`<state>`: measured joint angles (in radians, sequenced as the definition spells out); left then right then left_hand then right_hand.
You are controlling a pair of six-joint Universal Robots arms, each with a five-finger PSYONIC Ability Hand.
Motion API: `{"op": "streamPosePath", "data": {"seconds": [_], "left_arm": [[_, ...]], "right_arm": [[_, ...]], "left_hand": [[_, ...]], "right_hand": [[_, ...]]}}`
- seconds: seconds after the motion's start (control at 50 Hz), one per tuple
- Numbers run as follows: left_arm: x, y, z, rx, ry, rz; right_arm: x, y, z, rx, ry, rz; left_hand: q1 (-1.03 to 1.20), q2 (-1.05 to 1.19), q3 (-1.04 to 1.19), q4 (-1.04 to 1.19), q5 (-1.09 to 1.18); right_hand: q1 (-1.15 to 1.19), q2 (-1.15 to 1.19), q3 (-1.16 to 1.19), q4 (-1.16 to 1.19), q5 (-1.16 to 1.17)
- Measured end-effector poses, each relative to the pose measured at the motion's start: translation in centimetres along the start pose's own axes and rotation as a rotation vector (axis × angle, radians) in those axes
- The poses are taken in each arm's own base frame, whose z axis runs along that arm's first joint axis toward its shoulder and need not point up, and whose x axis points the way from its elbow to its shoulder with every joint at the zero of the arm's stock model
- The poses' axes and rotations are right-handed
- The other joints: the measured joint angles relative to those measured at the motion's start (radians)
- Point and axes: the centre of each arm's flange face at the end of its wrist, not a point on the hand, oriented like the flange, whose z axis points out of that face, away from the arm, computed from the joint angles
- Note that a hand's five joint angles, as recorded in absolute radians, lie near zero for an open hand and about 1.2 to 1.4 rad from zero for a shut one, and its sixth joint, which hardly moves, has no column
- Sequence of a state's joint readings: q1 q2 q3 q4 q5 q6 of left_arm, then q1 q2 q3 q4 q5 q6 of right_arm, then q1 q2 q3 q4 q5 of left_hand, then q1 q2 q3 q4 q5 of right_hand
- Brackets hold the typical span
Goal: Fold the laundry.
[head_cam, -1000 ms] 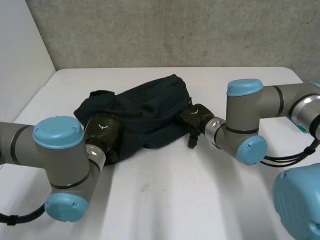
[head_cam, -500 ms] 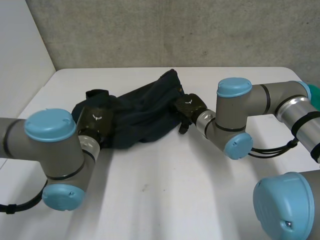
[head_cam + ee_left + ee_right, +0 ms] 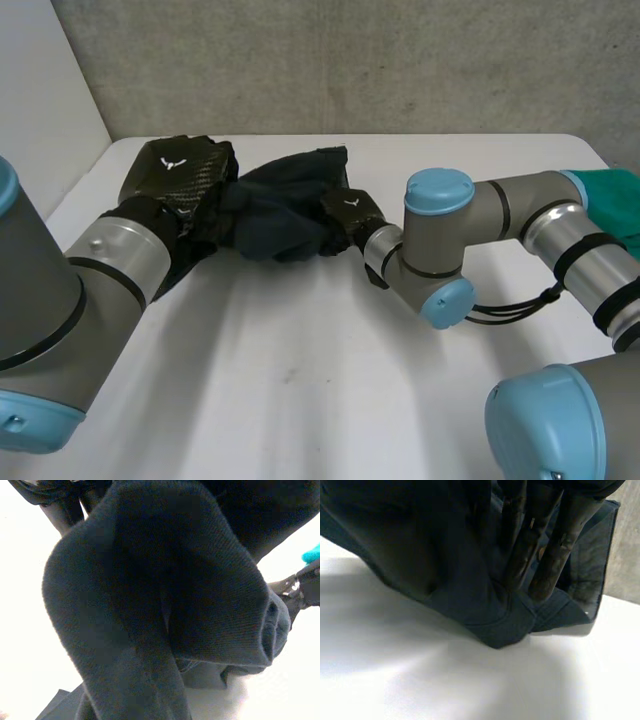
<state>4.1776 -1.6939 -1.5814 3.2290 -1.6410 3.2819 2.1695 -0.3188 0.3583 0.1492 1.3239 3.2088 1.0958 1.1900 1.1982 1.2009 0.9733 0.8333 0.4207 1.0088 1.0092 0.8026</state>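
Cloth (image 3: 280, 210) bunched near far table (image 3: 300, 380) edge, left hand (image 3: 180, 180) and right hand (image 3: 345, 212) grasping opposite ends

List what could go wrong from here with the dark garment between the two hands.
The dark garment is bunched in a lump between the left hand and the right hand, so a fold made now would likely trap wrinkles.
It hangs close before the left wrist camera, so that arm may judge placement poorly.
The teal cloth lies beside the right arm; a swing might drag it.
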Motion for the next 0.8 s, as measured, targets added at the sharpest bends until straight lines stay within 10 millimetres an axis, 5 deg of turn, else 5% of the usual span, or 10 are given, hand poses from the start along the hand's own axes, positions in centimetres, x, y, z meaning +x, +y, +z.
{"op": "streamPosePath", "data": {"seconds": [0.12,0.26,0.32,0.46,0.54,0.7,0.76,0.8], "left_arm": [[-0.2,-0.7,-0.3,0.017,-0.003,-0.020],[-0.8,-1.9,-0.5,0.057,-0.026,-0.022],[-1.7,-2.6,-0.6,0.080,-0.051,-0.021],[-2.8,-2.9,-0.8,0.079,-0.079,-0.019],[-2.6,-2.1,-0.8,0.043,-0.064,-0.017],[-1.7,0.8,0.2,-0.067,-0.023,-0.009],[-1.2,2.5,1.1,-0.122,-0.006,-0.005],[-0.9,3.3,1.6,-0.148,0.002,-0.002]], "right_arm": [[-0.4,-0.5,-0.3,-0.001,0.004,0.081],[0.5,-5.6,-3.2,-0.023,0.034,-0.086],[1.6,-11.3,-7.6,-0.047,0.068,-0.361],[1.9,-17.1,-16.3,-0.158,0.117,-0.773],[1.2,-18.0,-19.0,-0.210,0.111,-0.826],[0.0,-16.5,-20.9,-0.302,0.066,-0.804],[0.2,-14.7,-20.4,-0.354,0.048,-0.791],[0.6,-13.8,-19.9,-0.371,0.049,-0.775]], "left_hand": [[0.000,0.000,0.000,0.000,0.000],[0.000,0.000,0.000,0.000,0.000],[0.000,0.000,0.000,0.000,0.000],[0.000,0.000,0.000,0.000,0.000],[0.019,0.000,0.000,0.000,0.000],[0.019,0.000,0.000,0.000,0.000],[0.021,0.000,0.000,0.000,0.000],[0.021,0.002,0.000,0.000,0.010]], "right_hand": [[0.108,0.000,0.173,0.178,0.177],[0.149,0.000,0.173,0.179,0.177],[0.149,0.000,0.173,0.179,0.177],[0.149,0.000,0.173,0.180,0.186],[0.169,0.000,0.173,0.180,0.192],[0.169,0.000,0.173,0.180,0.192],[0.070,0.428,0.046,0.059,0.101],[-0.070,0.408,-0.113,-0.112,-0.060]]}}
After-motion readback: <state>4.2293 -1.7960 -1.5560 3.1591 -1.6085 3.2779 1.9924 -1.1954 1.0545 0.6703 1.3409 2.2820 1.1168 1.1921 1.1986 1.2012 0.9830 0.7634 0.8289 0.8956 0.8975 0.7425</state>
